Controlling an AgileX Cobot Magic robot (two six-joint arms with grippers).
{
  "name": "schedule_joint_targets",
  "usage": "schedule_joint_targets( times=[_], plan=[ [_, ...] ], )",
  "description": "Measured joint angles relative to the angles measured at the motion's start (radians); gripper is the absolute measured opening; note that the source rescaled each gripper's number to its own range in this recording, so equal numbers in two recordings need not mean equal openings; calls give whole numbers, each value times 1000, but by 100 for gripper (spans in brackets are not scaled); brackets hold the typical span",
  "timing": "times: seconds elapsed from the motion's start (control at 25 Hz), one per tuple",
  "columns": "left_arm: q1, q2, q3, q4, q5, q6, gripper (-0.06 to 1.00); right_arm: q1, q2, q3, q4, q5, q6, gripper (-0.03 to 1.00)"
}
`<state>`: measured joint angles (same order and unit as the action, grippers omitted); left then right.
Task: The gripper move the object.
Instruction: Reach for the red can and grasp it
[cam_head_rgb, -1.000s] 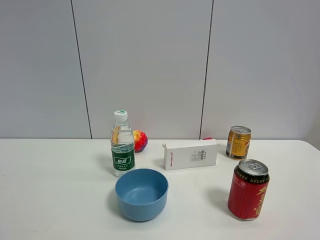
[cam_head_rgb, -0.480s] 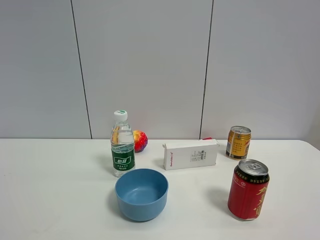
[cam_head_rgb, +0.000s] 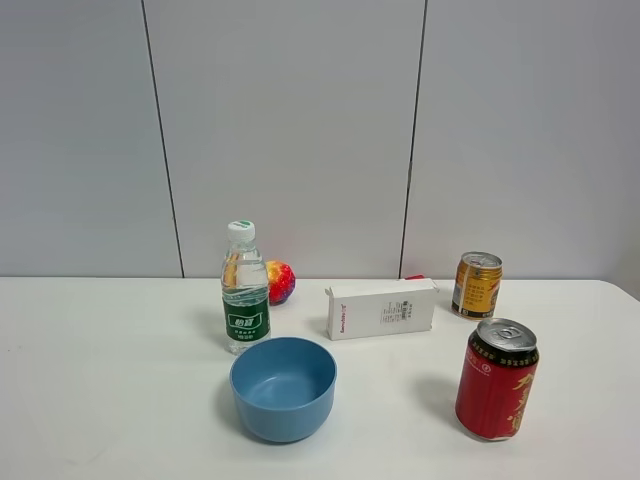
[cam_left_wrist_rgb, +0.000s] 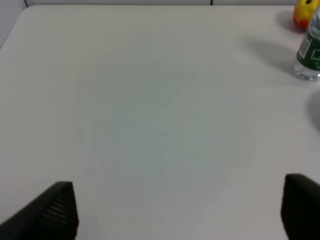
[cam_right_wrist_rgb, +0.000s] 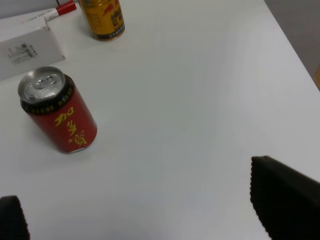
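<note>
A white table (cam_head_rgb: 100, 380) stands against a pale grey panelled wall (cam_head_rgb: 290, 130). At the front right, a red drink can (cam_head_rgb: 497, 380) with gold lettering, a black band and a silver lid stands upright. Behind it, well apart, a shorter gold-orange can (cam_head_rgb: 477, 285) stands near the wall. A white carton (cam_head_rgb: 381, 309) lies on its long side near the middle, with a small red thing (cam_head_rgb: 413, 277), too hidden to identify, showing just behind its right end. In front of the carton and to its left sits an empty blue bowl (cam_head_rgb: 283, 388). A clear water bottle (cam_head_rgb: 245, 288) with a green label and white cap stands upright just behind the bowl. A red-and-yellow ball-like object (cam_head_rgb: 280, 281) sits just beside and behind the bottle.
</note>
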<state>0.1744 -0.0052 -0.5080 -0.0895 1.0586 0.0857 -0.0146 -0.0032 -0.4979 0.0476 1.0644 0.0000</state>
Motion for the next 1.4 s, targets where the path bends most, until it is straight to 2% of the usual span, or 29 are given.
schedule_joint_targets(
  times=[0.16, 0.4, 0.56, 0.68, 0.76, 0.84, 0.96, 1.16, 1.4],
  plan=[
    [0, 0, 0, 0, 0, 0, 100, 0, 0, 0, 1, 0, 5, 69],
    [0, 0, 0, 0, 0, 0, 100, 0, 0, -8, 75, -4, -14, 69],
    [0, 0, 0, 0, 0, 0, 100, 0, 48, -110, 122, -14, -18, 69],
    [0, 0, 0, 0, 0, 0, 100, 0, 183, -239, 122, -17, -78, 70],
    [0, 0, 0, 0, 0, 0, 100, 0, 287, -333, 122, -25, -125, 78],
    [0, 0, 0, 0, 0, 0, 100, 0, 398, -428, 122, -29, -159, 91],
    [0, 0, 0, 0, 0, 0, 100, 0, 579, -518, 122, -43, -200, 98],
    [0, 0, 0, 0, 0, 0, 100, 12, 852, -554, 122, -50, -189, 100],
    [0, 0, 0, 0, 0, 0, 100, 191, 1146, -557, 69, -114, -81, 100]
  ],
)
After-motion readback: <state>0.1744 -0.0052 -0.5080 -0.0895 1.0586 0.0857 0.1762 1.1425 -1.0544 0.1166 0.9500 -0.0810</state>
